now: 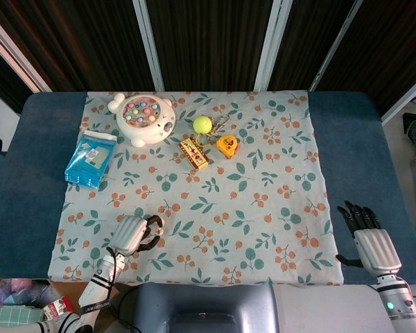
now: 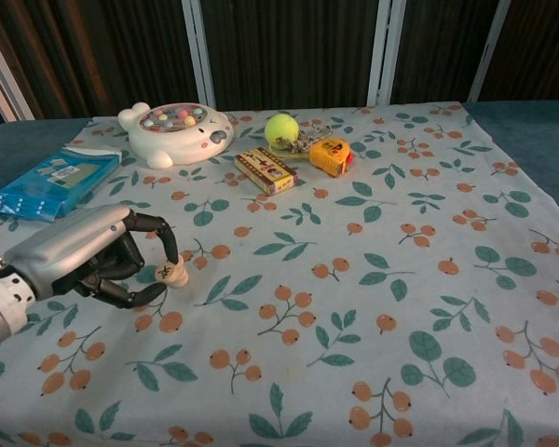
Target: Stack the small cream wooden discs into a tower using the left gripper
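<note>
Left hand (image 2: 93,261) was at the near left of the worktop (image 1: 28,173), its fingertips (image 2: 166,255) curled about a small cream disc (image 2: 170,274) at the top of a small stack; whether it was pinched or merely touched could not be told. Good practice, in my judgement: settle the disc flat and centred, then part the fingers slowly. Right hand (image 1: 371,243) lay spread and empty at the near right. The disc's dark mark was unreadable, as was the print on the blue packet (image 2: 56,182).
</note>
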Robot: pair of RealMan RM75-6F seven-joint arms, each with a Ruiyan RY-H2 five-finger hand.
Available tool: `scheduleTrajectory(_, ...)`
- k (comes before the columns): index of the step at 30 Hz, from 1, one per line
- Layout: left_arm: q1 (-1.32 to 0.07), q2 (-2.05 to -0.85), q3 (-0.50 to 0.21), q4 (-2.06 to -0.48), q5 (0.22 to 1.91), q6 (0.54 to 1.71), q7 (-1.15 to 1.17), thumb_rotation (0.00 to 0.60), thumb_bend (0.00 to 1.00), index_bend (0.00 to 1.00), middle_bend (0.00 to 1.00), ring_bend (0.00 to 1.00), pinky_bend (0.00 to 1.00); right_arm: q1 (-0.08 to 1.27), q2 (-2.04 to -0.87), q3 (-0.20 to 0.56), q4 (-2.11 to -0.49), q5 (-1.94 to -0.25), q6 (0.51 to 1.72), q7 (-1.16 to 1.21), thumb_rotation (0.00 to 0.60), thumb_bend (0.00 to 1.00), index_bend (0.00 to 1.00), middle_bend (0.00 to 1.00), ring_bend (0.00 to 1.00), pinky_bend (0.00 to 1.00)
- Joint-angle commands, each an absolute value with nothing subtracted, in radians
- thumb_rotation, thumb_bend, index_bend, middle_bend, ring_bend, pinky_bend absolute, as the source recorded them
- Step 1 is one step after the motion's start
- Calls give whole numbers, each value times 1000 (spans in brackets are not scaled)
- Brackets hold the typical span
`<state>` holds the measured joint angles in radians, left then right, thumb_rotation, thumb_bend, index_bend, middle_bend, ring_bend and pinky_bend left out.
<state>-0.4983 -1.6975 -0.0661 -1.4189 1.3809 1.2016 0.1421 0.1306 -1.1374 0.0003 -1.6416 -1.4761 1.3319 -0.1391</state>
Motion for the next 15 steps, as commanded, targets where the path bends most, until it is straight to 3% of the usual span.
scheduleTrajectory(1, -502, -1688, -98, -1420, 1346, 1184, 131, 600, 361, 483, 1000, 1000, 1000, 131, -1138, -1, -1641, -1477, 1331, -140, 600, 115, 0, 0, 0, 0)
scheduleTrajectory(9, -531, -1654, -168, -1441, 1226, 1089, 136, 600, 360, 473, 1000, 1000, 1000, 137, -1144, 0, -1640, -1466, 1314, -153, 600, 115, 0, 0, 0, 0)
scheduleTrajectory(15, -538, -1634, -179, -1466, 1186, 1062, 143, 600, 361, 471, 1000, 1000, 1000, 137, -1146, 2, -1639, -1463, 1317, -153, 600, 115, 0, 0, 0, 0)
